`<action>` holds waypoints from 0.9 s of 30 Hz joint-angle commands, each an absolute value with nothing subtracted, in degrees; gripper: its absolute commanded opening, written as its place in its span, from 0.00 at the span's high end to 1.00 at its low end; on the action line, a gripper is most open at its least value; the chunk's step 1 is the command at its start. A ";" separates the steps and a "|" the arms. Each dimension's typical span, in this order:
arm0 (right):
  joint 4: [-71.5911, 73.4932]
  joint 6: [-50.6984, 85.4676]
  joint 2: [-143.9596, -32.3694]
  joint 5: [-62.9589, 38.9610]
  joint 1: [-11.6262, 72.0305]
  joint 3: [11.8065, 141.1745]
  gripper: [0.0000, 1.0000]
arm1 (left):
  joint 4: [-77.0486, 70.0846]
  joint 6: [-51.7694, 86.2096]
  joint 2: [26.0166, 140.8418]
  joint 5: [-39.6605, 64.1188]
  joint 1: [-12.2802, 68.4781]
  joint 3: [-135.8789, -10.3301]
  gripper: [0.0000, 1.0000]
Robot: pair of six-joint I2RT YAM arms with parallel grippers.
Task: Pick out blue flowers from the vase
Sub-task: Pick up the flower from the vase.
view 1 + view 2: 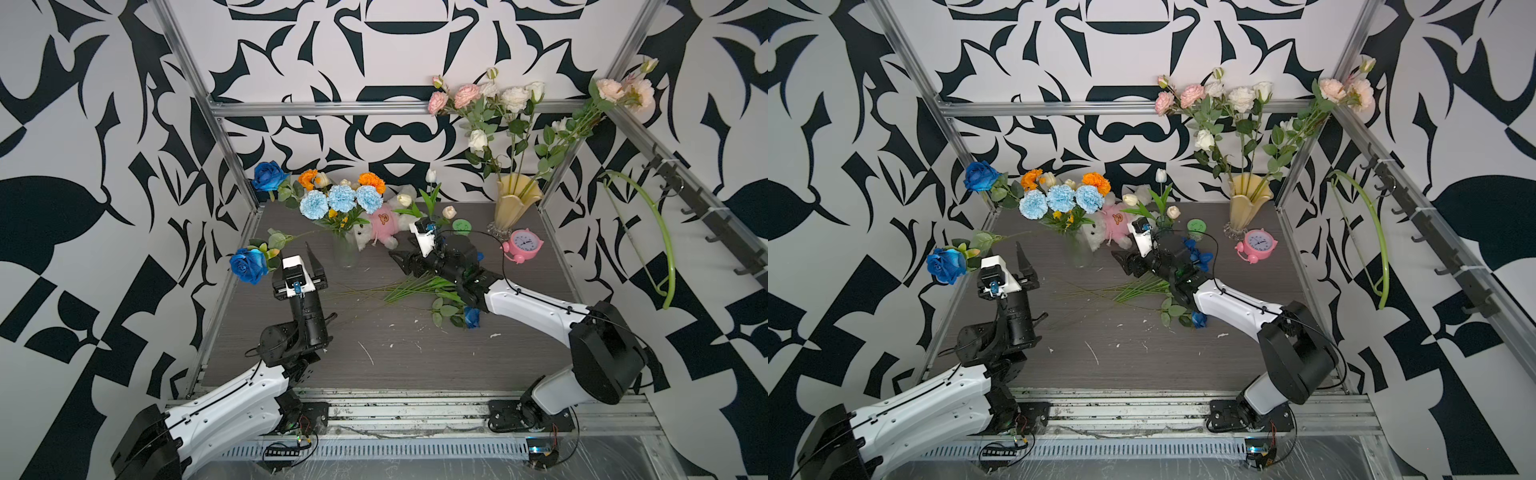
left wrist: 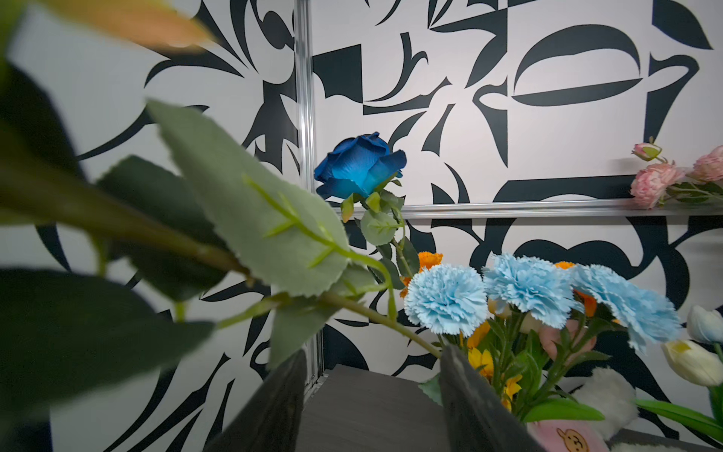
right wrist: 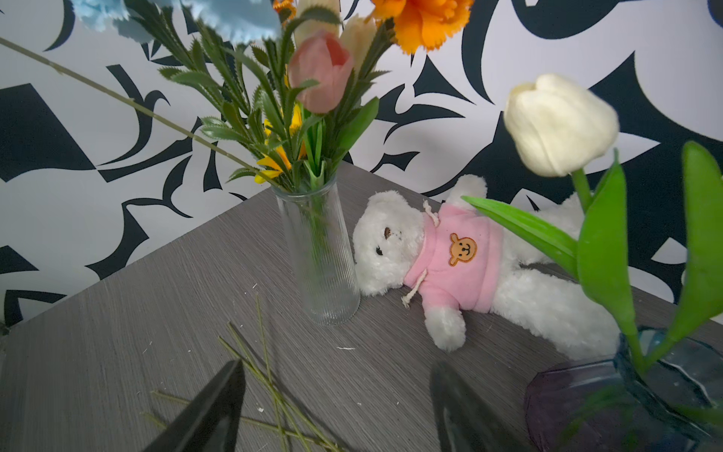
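**On the grey table, blue flowers stand in the vase and lie beside it**

Across the middle of the scene the textures contrast. There is a slim, clear, ribbed glass vase (image 1: 345, 251), ruffled pale-blue carnations (image 1: 340, 198) and a fluffy white teddy bear (image 1: 382, 226) in a pink hoodie. Both arms end in hard, black, tapered fingers (image 1: 309, 257).

The table (image 1: 374, 365) is matte grey with a fine wood grain, flecked with pale scraps. Black-and-white patterned walls (image 1: 104, 208) close it in behind an aluminium frame (image 1: 324, 107).

The glass vase holds the three carnations, orange marigolds (image 1: 372, 181), small yellow blooms, a pink tulip (image 3: 321, 72) and cream buds among serrated leaves. Two roses lean out of it to the left. The upper blue rose (image 1: 269, 175) is by the corner post. The lower blue rose (image 1: 249, 266) hangs on a long leafy stem just beside the left end effector (image 1: 314, 262). That end effector is moderately spread and grips nothing; the stem crosses just beyond its fingertips.

The right end effector (image 1: 399, 262) hangs low near the vase, spread wide and empty. Under the right arm, loose green stems (image 1: 407, 286) and a third blue rose (image 1: 471, 318) lie flat on the table. Dark-blue tulips (image 1: 1196, 253) show behind the arm.

A cream fluted vase (image 1: 515, 203) at the back right holds pink, white and peach roses. A pink alarm clock (image 1: 524, 241) sits near its foot.
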State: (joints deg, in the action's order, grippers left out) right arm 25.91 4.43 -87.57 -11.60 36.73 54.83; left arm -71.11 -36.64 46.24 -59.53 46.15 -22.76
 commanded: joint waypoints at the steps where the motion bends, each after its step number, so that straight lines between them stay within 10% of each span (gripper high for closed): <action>1: 28.25 5.09 -87.10 -12.30 36.48 57.52 0.27 | -62.99 -30.41 44.33 -54.87 42.73 -25.26 0.41; 15: 29.14 5.27 -88.57 -12.11 36.48 58.00 0.27 | -54.50 -22.07 48.89 -42.34 35.71 -32.70 0.38; 27: 30.64 6.10 -91.12 -13.49 35.64 58.97 0.29 | -51.32 -20.49 51.48 -36.03 30.67 -38.24 0.59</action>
